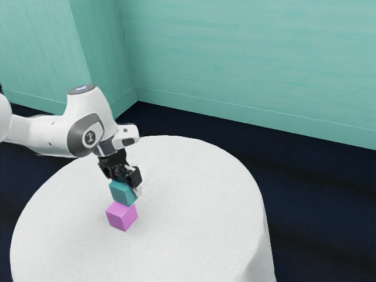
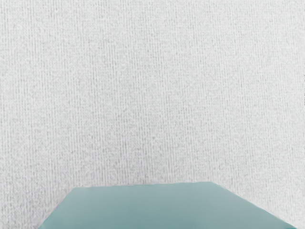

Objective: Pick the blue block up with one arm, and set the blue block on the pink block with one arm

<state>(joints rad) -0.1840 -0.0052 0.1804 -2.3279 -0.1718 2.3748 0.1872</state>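
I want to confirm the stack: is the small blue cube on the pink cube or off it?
Off, it seems: the small blue cube is held above the pink cube, faces not meeting, under the black gripper.

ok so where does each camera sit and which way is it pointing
Exterior view: raised at the arm's side, looking down at the round white table; the arm enters from the exterior view's left, its gripper shut on the blue block right above the pink block.
Wrist view: on the arm's hand, facing down at the table past the blue block just under the hand.
Shared: the blue block and the white table.
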